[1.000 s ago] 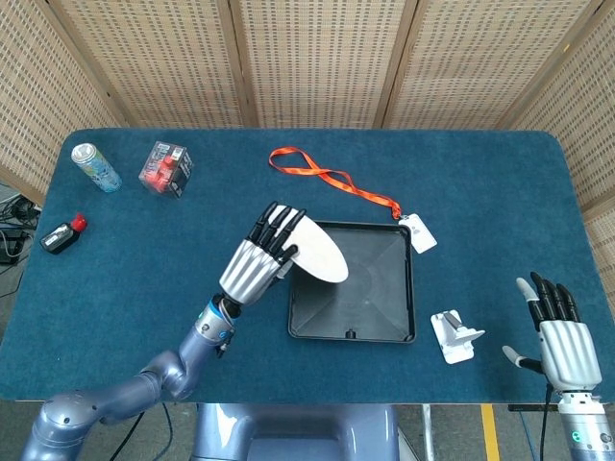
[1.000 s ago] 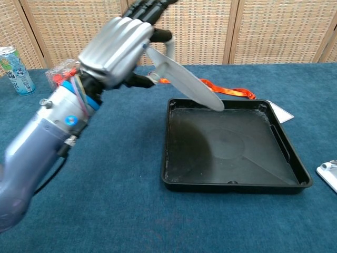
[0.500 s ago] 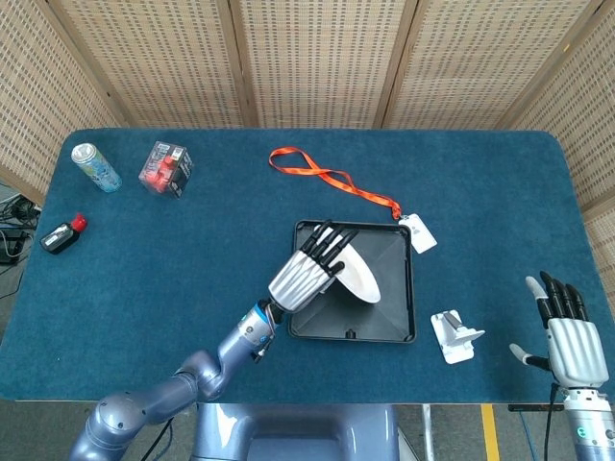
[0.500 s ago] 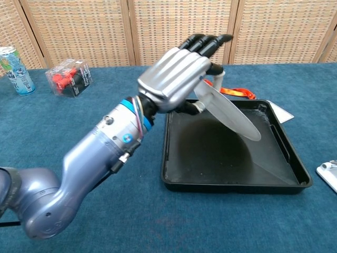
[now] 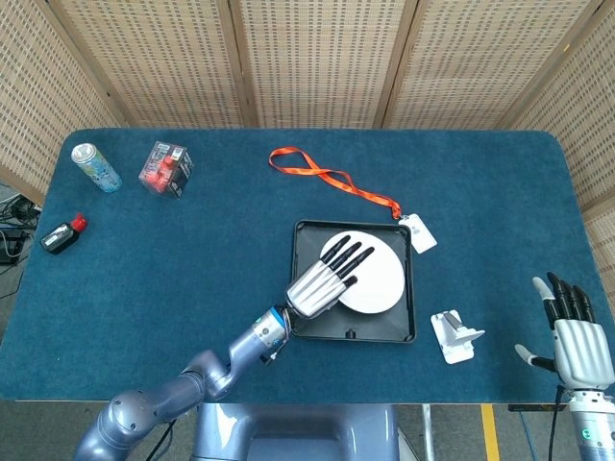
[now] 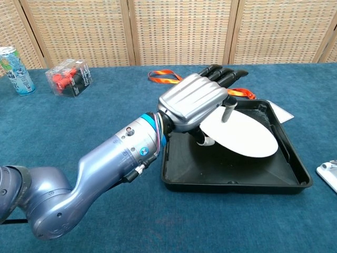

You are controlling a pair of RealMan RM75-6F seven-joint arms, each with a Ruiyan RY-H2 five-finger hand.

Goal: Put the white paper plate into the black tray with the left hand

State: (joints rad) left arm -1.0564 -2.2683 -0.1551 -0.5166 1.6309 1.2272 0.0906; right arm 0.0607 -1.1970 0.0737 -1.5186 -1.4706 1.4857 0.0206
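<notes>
Head view, left to right from the black tray [image 5: 303, 325]: left hand [image 5: 324, 285] over its left part, fingers spread above the white paper plate [image 5: 377, 279] tilted over the tray; grip unclear. Far right of tray, right hand [image 5: 574, 336], empty, fingers apart.

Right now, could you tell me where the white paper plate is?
In both views the white paper plate is tilted just over the black tray, mid-table, with the left robot hand over its left edge.
</notes>
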